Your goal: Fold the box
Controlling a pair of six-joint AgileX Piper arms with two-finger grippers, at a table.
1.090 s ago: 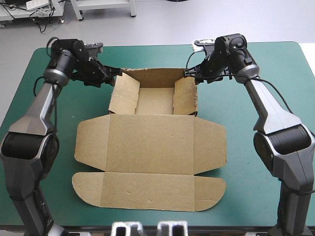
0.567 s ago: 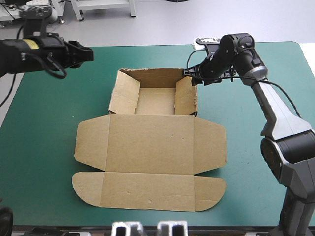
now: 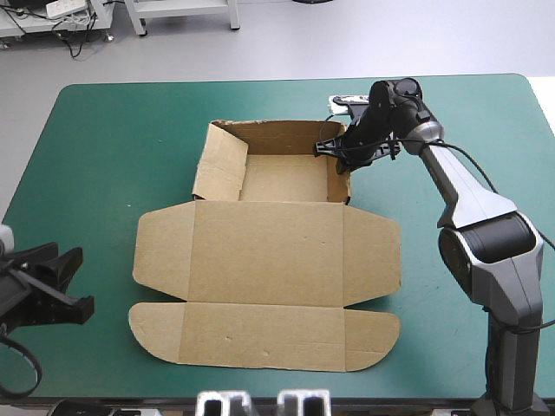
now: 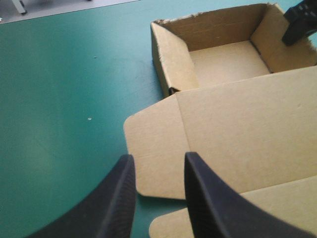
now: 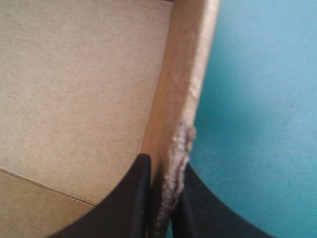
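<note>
While the right jaws are pinching, all but shut, the frayed edge of the box's (image 3: pixel 269 251) right wall, the left jaws are standing apart, gripping nothing, over the teal-green desk (image 3: pixel 104 139) near the flat lid's left flap; the box is sitting mid-desk, tray walls raised.

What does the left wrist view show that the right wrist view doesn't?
Only the left wrist view: the box as an open tray with its lid flat, and its side flap ahead of the open left end effector. Only the right wrist view: the wall's frayed edge, pinched, close up. Both: the right end effector at that wall, brown board, the teal-green cover.
</note>
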